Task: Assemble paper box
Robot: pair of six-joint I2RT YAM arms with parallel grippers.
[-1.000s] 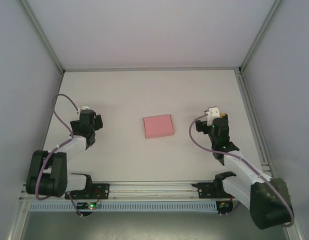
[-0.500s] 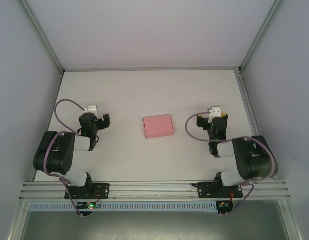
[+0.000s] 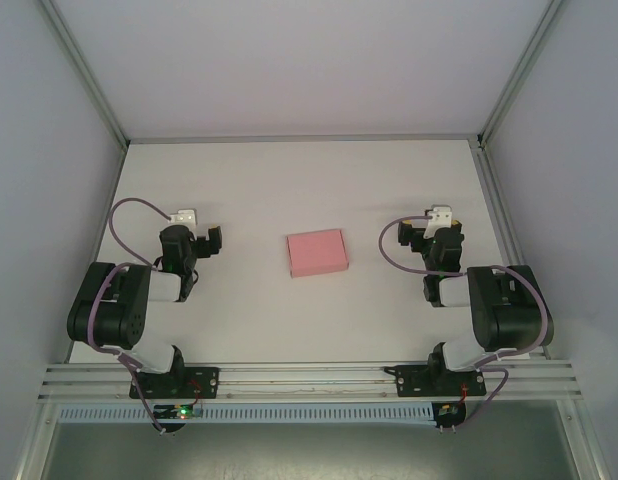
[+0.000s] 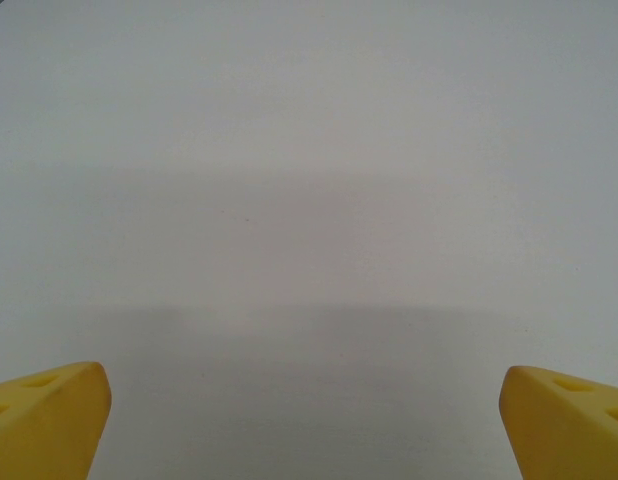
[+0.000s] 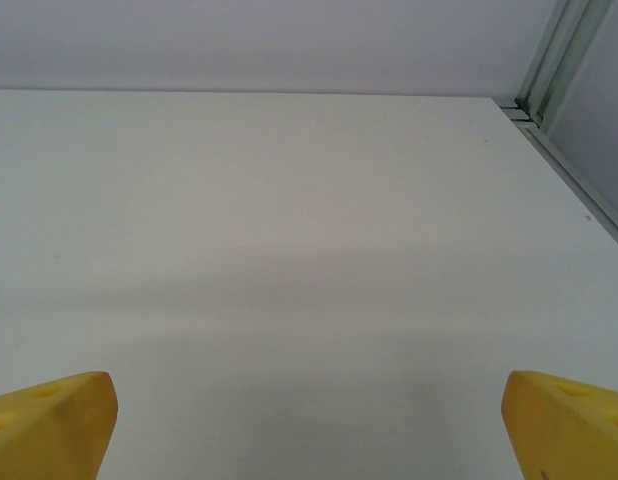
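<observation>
The pink paper box [image 3: 317, 253] lies flat near the middle of the white table [image 3: 289, 180] as a low closed rectangle, turned slightly out of square with the table edges. It sits between the two arms, well apart from both.

The left gripper [image 3: 193, 241] is off to its left. In the left wrist view its yellow fingers [image 4: 47, 418] are spread wide, with bare table between them and nothing held.

The right gripper [image 3: 441, 240] is off to its right. Its fingers [image 5: 51, 422] are equally wide and empty, facing the back wall and a metal frame post [image 5: 554, 55].
</observation>
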